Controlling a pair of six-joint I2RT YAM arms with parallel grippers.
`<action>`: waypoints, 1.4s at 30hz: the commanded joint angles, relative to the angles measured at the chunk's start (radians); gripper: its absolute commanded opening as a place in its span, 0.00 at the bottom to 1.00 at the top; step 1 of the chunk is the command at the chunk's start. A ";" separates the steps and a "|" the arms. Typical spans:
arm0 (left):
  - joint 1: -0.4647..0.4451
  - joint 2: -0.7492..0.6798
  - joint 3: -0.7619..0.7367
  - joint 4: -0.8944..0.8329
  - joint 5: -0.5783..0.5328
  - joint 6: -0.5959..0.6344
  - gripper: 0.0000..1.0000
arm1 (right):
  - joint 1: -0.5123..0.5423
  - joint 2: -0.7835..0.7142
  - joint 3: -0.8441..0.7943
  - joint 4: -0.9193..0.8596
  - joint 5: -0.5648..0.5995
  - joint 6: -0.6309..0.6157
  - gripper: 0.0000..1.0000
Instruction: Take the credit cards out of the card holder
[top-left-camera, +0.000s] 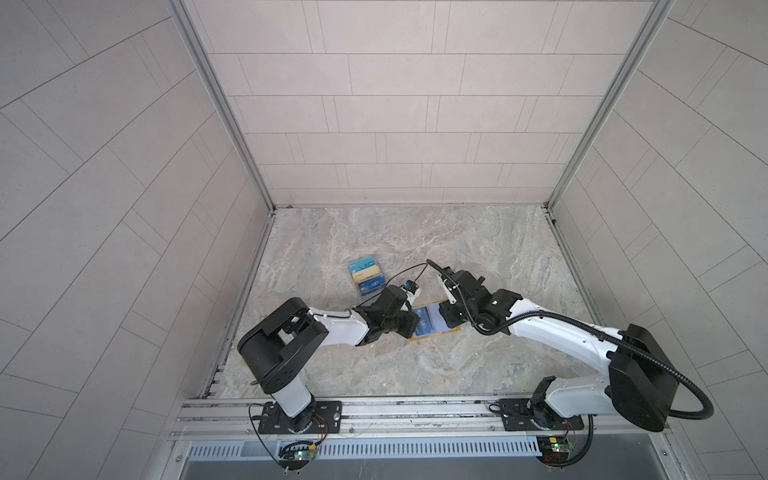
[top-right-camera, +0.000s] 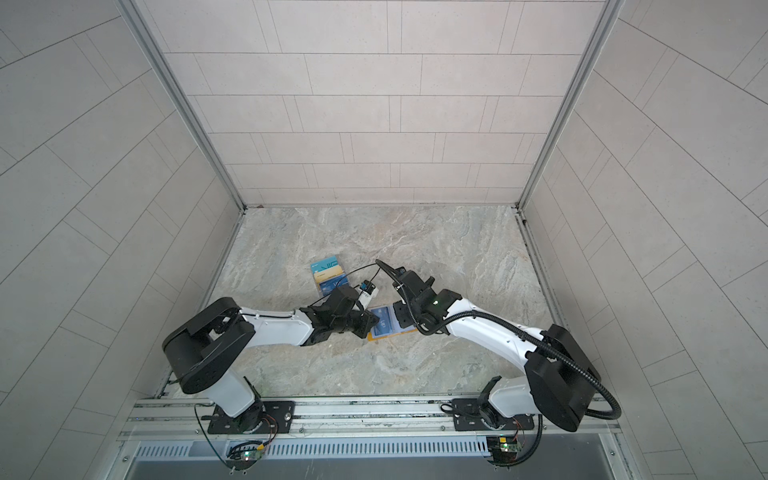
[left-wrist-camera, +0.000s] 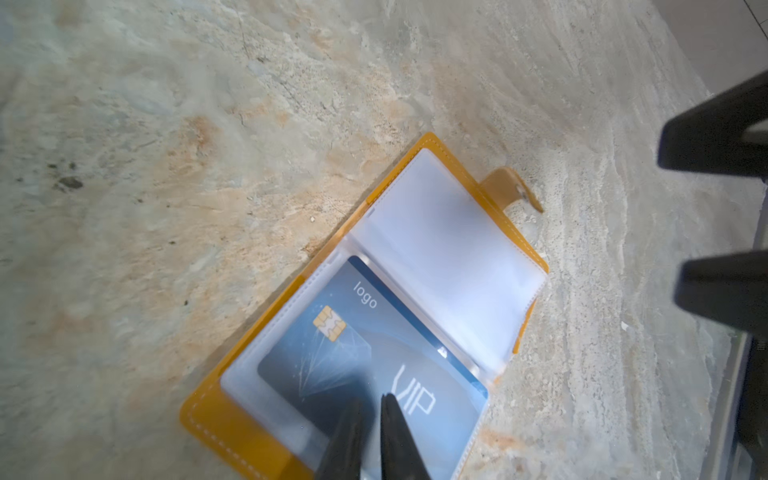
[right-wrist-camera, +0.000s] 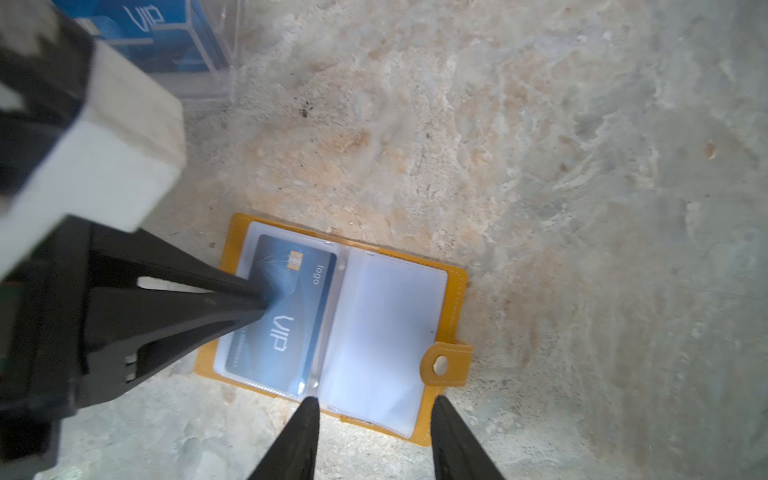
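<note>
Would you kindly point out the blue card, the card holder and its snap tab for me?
blue card (right-wrist-camera: 283, 332): right wrist view, on its VIP lettering.
card holder (left-wrist-camera: 241, 434): left wrist view, on the bare yellow cover.
snap tab (right-wrist-camera: 441, 365): right wrist view, on the round metal snap.

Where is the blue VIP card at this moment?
The blue card, mid-table in a top view, is sleeved in the open card holder, on the page toward the left gripper, whose tips rest on it.
</note>
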 joint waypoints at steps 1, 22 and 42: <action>-0.005 -0.033 -0.011 -0.003 -0.026 -0.009 0.14 | -0.029 -0.008 -0.026 0.032 -0.183 0.021 0.45; -0.003 -0.040 -0.039 -0.068 -0.103 -0.009 0.09 | -0.083 0.233 0.009 0.155 -0.378 0.093 0.34; -0.003 -0.024 -0.047 -0.064 -0.087 -0.011 0.08 | -0.134 0.313 -0.009 0.246 -0.496 0.137 0.28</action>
